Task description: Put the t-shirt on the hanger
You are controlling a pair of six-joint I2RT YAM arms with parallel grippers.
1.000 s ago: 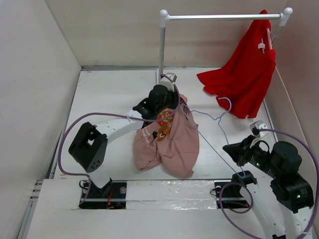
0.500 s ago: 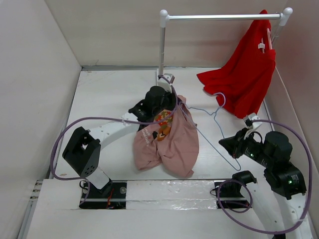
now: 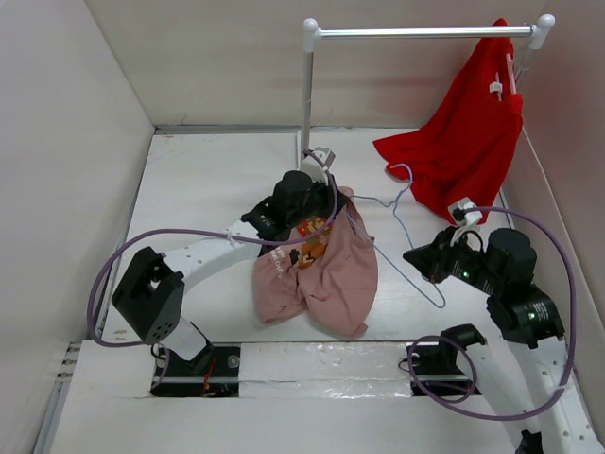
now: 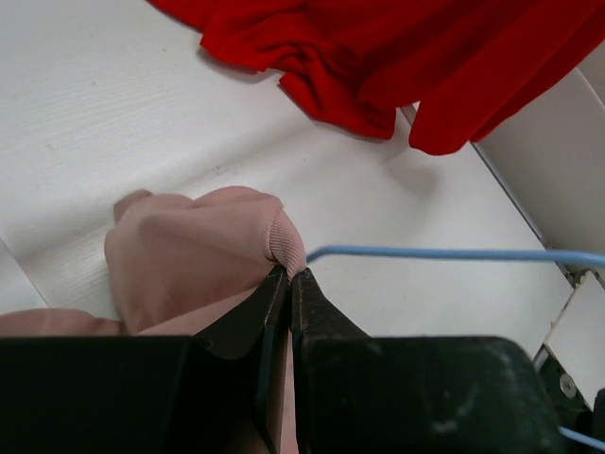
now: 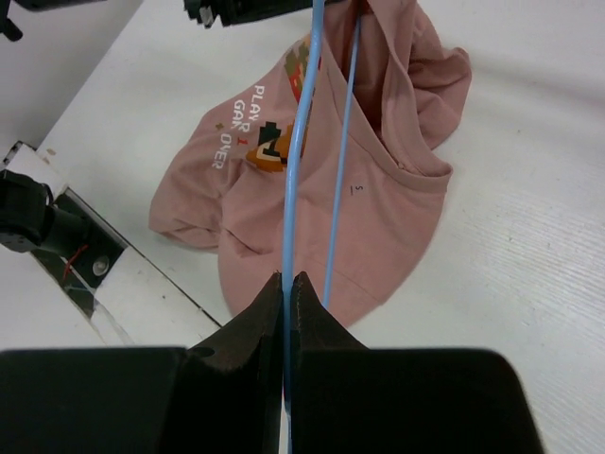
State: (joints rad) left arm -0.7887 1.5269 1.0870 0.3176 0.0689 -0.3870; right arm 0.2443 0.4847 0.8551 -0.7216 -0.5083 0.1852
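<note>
The dusty pink t-shirt hangs crumpled from my left gripper, which is shut on its ribbed collar above the table. The print faces the right wrist camera. My right gripper is shut on the thin pale wire hanger, pinching its bar and holding it in the air to the right of the shirt. One end of the hanger reaches into the shirt near the collar; its hook points toward the red garment.
A bright red garment hangs from a white rail at the back right and drapes onto the table. The rail's post stands just behind my left gripper. White walls close the left, back and right sides.
My right gripper has moved left and toward the back with the hanger, bringing it closer to the shirt. My left arm has shifted slightly, still holding the collar.
</note>
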